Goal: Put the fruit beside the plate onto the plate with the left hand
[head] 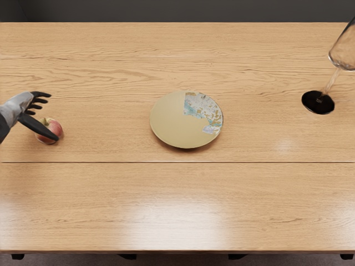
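Directly under the fingers (40,127) of the left hand (26,108) sits the fruit (54,129), a red-yellow apple resting on the surface (177,199). Hand state: released. One long digit lies across the apple's near side, and the other fingers fan out just past its far side, none visibly pressed to the skin. Cannot tell whether the crossing digit touches the apple or hangs just above it. Nothing is held. Plate (166,119) lies well apart from the fingers, off to their right, flat, nothing on it; part of its face carries a printed pattern. Judgement: the step in hand is the grasp, and the lift is not yet begun. To do it well, lower the palm so the apple's widest girth sits between the long digit and the opposing fingers, then close evenly from both sides. A round, smooth fruit will likely squirt sideways if pinched above its middle or from one side only. Confirm contact on both sides before raising. Lift straight clear of the surface before travelling, carry across to the plate's centre, and let go low so the apple does not roll off the shallow rim. Wine glass (319,102) stands far beyond the plate from the fingers, outside the expected path, so no clearance concern. Right arm not in view.
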### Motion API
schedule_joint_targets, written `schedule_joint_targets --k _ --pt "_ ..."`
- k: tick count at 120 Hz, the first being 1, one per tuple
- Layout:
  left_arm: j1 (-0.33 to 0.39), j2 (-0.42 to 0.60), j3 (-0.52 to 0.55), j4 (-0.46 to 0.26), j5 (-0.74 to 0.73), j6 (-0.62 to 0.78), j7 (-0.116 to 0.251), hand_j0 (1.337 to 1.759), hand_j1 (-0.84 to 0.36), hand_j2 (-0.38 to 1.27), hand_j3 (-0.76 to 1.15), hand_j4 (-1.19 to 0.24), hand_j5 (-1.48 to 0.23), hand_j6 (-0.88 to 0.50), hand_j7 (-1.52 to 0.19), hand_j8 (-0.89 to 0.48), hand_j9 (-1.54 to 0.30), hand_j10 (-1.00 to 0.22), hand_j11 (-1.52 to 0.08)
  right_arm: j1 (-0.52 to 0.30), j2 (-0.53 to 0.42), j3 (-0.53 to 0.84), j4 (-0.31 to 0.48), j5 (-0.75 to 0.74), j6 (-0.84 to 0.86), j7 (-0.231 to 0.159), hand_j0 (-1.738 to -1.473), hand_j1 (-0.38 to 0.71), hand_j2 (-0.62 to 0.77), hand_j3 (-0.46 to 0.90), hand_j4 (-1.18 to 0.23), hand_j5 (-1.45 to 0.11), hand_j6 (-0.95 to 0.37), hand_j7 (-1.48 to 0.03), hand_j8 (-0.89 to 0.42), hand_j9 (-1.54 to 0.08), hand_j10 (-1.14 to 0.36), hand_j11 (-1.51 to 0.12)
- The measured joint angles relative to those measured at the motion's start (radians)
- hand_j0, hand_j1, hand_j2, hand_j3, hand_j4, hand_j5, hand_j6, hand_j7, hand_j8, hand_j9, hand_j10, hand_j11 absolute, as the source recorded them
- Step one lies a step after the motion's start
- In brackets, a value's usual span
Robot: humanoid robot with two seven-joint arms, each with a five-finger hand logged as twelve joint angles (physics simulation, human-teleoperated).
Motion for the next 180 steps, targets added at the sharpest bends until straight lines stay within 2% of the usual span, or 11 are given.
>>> schedule_joint_targets --k 14,19,43,118,145,180 --pt "0.005 -0.008 0.001 -0.002 0.015 0.033 0.000 1.658 0.09 0.05 0.00 -0.22 -0.28 -0.22 -0.28 -0.22 -0.28 -0.22 -0.28 0.000 0.000 0.000 0.000 0.000 0.000 0.000 -1.658 -0.32 0.00 0.00 -0.02 -0.03 -0.02 -0.03 -0.02 -0.03 -0.02 -0.03" --pt "0.039 -0.020 -0.002 -0.002 0.020 0.038 0.000 1.658 0.08 0.05 0.00 -0.23 -0.29 -0.23 -0.29 -0.23 -0.29 -0.23 -0.29 0.000 0.000 0.000 0.000 0.000 0.000 0.000 -1.658 -0.32 0.00 0.00 -0.02 -0.03 -0.02 -0.03 -0.02 -0.03 -0.02 -0.03" --pt "0.062 -0.024 -0.006 -0.001 0.031 0.052 -0.001 1.658 0.06 0.05 0.00 -0.25 -0.32 -0.25 -0.32 -0.25 -0.32 -0.25 -0.32 0.000 0.000 0.000 0.000 0.000 0.000 0.000 -1.658 -0.32 0.00 0.00 -0.02 -0.03 -0.02 -0.03 -0.02 -0.03 -0.02 -0.03" --pt "0.093 -0.022 -0.005 0.004 0.040 0.069 -0.001 1.658 -0.16 0.10 0.00 -0.47 -0.53 -0.46 -0.54 -0.42 -0.56 -0.45 -0.56 0.000 0.000 0.000 0.000 0.000 0.000 0.000 -1.658 -0.32 0.00 0.00 -0.02 -0.03 -0.02 -0.03 -0.02 -0.03 -0.02 -0.03" --pt "0.104 -0.025 -0.004 0.006 0.040 0.068 -0.001 1.657 -0.19 0.16 0.00 -0.53 -0.60 -0.42 -0.62 -0.40 -0.65 -0.50 -0.65 0.000 0.000 0.000 0.000 0.000 0.000 0.000 -1.658 -0.32 0.00 0.00 -0.02 -0.03 -0.02 -0.03 -0.02 -0.03 -0.02 -0.03" --pt "0.084 -0.027 -0.012 0.003 0.027 0.066 0.000 1.656 -0.21 0.21 0.00 -0.55 -0.70 -0.39 -0.70 -0.39 -0.71 -0.53 -0.72 0.000 0.000 0.000 0.000 0.000 0.000 0.000 -1.658 -0.32 0.00 0.00 -0.02 -0.03 -0.02 -0.03 -0.02 -0.03 -0.02 -0.03"
